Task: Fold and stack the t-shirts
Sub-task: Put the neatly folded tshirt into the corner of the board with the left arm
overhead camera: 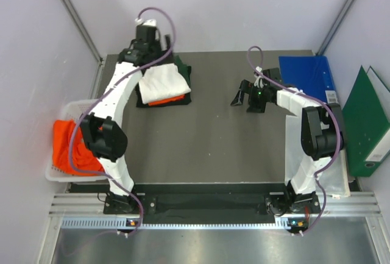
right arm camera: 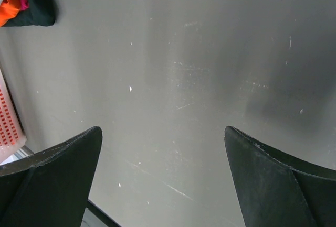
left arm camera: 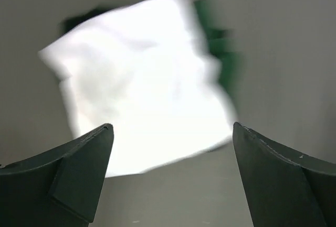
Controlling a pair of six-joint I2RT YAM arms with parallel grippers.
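Hanging our left gripper (left arm camera: 171, 126) and right gripper (right arm camera: 161, 128) wide apart and empty, we feared the left one, high above the folded white t-shirt (overhead camera: 163, 81) topping the pile at the back of the table (overhead camera: 213, 142), might snag and spoil it if it dipped.

Top view: even diffuse light, sharp, soft shadows. Left wrist: white t-shirt (left arm camera: 142, 85) overexposed and blurred. Right wrist: worktop (right arm camera: 210, 54) sharp, faint glare band, darker patch at right.

A robot lab cell: two arms (overhead camera: 111, 139) bolted to an aluminium rail (overhead camera: 73, 203), plain walls (overhead camera: 244, 8) around.
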